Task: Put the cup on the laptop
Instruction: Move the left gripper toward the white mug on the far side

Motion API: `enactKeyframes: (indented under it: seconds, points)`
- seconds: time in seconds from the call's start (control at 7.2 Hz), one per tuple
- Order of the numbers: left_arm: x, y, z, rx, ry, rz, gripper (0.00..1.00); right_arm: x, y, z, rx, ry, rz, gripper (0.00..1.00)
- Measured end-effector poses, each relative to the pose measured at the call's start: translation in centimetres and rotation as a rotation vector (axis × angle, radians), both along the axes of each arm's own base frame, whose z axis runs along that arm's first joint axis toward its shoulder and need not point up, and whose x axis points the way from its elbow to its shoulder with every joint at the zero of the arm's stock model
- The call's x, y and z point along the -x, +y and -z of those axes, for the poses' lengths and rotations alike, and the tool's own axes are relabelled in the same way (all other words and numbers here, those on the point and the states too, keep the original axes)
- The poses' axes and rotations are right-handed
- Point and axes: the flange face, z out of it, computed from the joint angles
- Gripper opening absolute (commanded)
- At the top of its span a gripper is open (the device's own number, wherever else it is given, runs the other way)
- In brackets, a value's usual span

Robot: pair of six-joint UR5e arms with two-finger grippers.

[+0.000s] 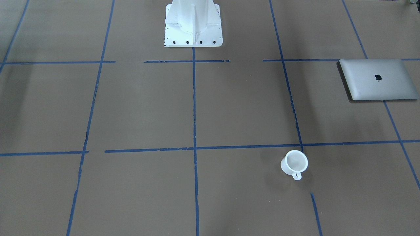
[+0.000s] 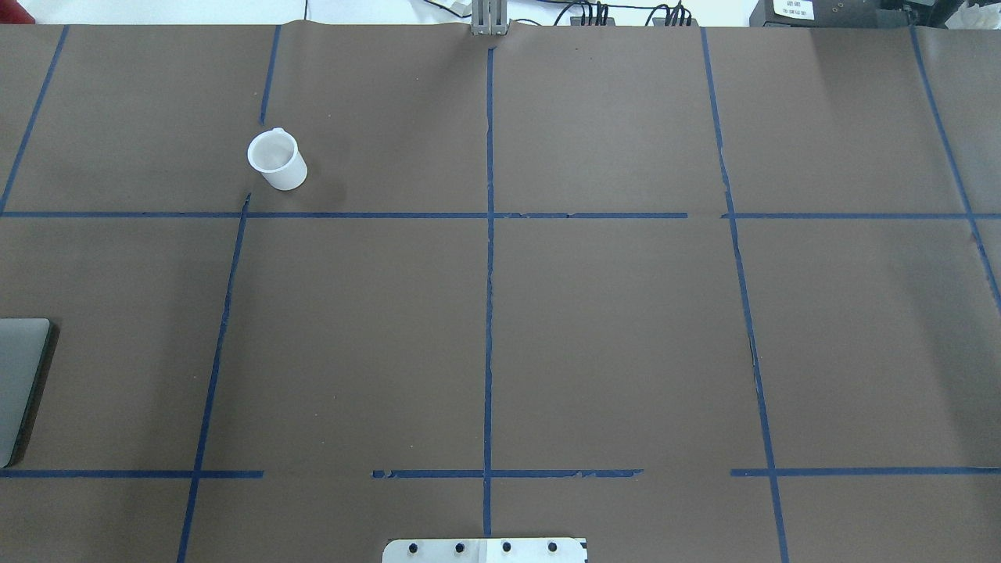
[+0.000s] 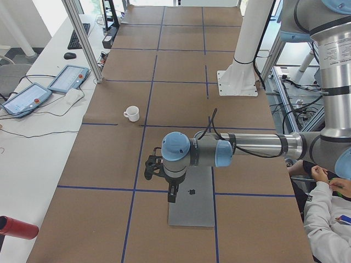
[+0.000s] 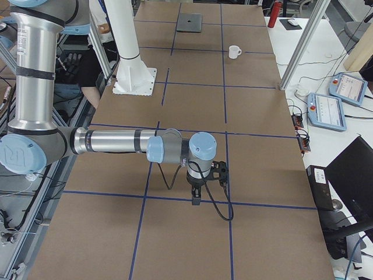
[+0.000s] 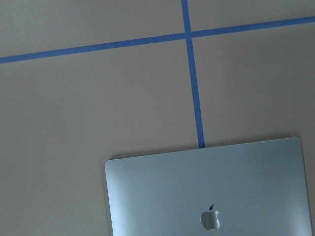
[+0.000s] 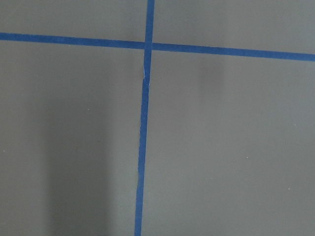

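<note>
on the bench (image 1: 229,108), the closed laptop (image 1: 377,80) is laid at the left end, the upright cup (image 1: 294,163) well apart. the cup is best gripped clear of its handle (image 1: 297,176). left end effector (image 3: 172,197) and right end effector (image 4: 196,200): spread cannot be told.

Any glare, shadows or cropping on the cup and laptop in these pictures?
Overhead view: the laptop is cropped by the left edge; the cup is sharp, with a faint soft shadow beside it. Front-facing view: even light, mild sheen on the laptop. Left wrist view: laptop sharp, its bottom cropped, no harsh glare.
</note>
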Motion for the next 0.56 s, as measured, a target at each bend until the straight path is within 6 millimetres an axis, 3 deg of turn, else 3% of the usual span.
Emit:
enactKeyframes:
  seconds: [0.56]
  points:
    - [-0.02, -0.25, 0.18, -0.013, -0.001, -0.002, 1.0, 0.0, 0.0, 0.0, 0.0, 0.0, 0.0, 1.0]
